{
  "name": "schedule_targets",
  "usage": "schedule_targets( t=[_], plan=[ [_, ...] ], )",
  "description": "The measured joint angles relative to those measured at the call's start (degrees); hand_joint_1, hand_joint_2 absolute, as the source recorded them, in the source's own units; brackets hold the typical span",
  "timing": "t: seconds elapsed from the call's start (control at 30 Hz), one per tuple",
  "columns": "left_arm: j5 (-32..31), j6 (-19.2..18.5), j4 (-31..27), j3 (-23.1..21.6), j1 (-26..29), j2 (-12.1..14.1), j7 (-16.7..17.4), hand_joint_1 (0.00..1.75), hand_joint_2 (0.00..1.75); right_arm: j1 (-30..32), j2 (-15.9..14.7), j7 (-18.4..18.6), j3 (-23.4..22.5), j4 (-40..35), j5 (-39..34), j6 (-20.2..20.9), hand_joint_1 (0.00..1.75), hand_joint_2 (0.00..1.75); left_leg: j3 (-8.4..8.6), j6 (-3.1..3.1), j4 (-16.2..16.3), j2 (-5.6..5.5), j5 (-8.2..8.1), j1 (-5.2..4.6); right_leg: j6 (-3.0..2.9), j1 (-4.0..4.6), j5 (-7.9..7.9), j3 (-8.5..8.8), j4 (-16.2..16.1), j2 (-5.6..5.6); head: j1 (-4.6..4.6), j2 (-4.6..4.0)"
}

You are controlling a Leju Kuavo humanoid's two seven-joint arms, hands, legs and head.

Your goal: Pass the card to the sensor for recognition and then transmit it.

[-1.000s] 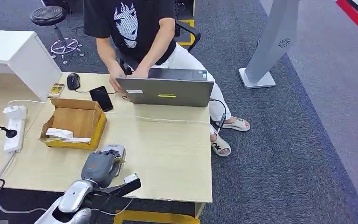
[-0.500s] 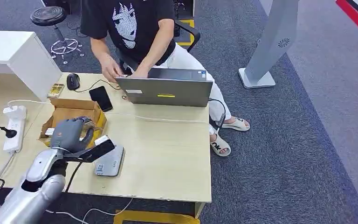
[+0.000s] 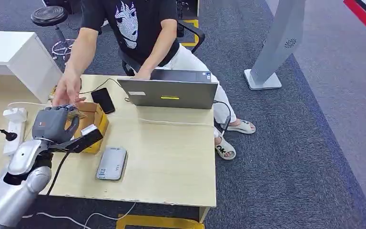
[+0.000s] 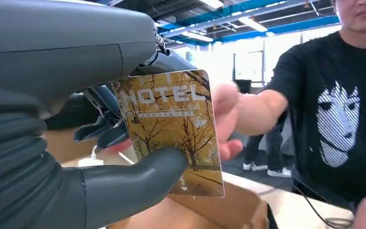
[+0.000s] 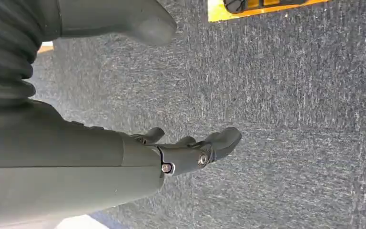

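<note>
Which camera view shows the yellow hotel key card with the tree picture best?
The left wrist view: the yellow hotel key card is close, its lettering readable, pinched by the left hand. In the head view that hand hides it. The right wrist view faces carpet.

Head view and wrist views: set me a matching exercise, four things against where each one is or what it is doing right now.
Things:
1. card
2. card reader
3. person's hand
4. right robot hand

States:
A. flat on the table, nothing on it
B. hanging over grey carpet, holding nothing
C. pinched by the left robot hand
D. reaching toward the raised card

Pairs: 1-C, 2-A, 3-D, 4-B
</note>
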Motion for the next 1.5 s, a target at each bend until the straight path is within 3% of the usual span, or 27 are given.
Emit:
schedule_targets(
  t=[0.4,0.63,0.8,0.83,1.23,1.5],
  plan=[
    [-1.29,0.02,0.02,1.0,-2.45,3.1,0.63,1.75,1.75,-0.19,-0.54,0.0,0.37,1.27,-0.57,-0.68,0.0,1.75,-0.05,0.0,0.0,0.02,0.0,0.0,0.0,0.01,0.0,-0.06,0.01,0.02,0.04,0.0],
    [-2.32,-3.15,2.36,1.55,-13.11,8.52,1.51,1.75,1.75,-0.51,-1.27,0.22,1.73,2.29,-0.74,-1.81,0.0,1.75,-0.25,-0.08,0.02,0.13,0.06,0.08,-0.2,0.1,0.14,-0.3,0.04,0.06,0.02,0.0],
    [-3.21,-3.76,4.22,1.55,-18.48,10.03,1.97,1.75,1.75,-0.99,-1.35,0.24,2.73,2.8,-1.2,-1.88,0.0,1.75,-0.25,-0.08,0.02,0.44,0.05,0.07,-0.25,0.09,0.18,-0.39,0.06,0.35,0.0,0.0],
    [-3.34,-3.69,4.59,1.53,-19.09,10.09,2.23,0.0,1.75,-1.14,-1.38,0.26,2.86,2.93,-1.38,-1.88,0.0,1.75,-0.28,-0.08,0.02,0.48,0.05,0.07,-0.25,0.09,0.18,-0.43,0.07,0.39,0.0,0.0],
    [-1.9,5.0,5.7,1.88,-17.75,8.83,3.65,0.0,1.75,-1.43,-1.94,0.44,4.72,4.37,-2.62,-3.15,0.0,1.75,-0.3,-0.11,0.01,0.48,0.04,0.06,-0.27,0.09,0.18,-0.45,0.06,0.4,0.02,0.0],
    [-1.16,4.96,5.44,2.23,-16.46,7.84,3.23,0.0,1.75,-1.37,-2.21,0.42,5.99,4.9,-3.19,-3.48,0.0,1.75,-0.29,-0.16,0.02,0.49,0.1,0.06,-0.34,0.1,0.23,-0.46,0.11,0.41,0.02,0.0]
  ],
)
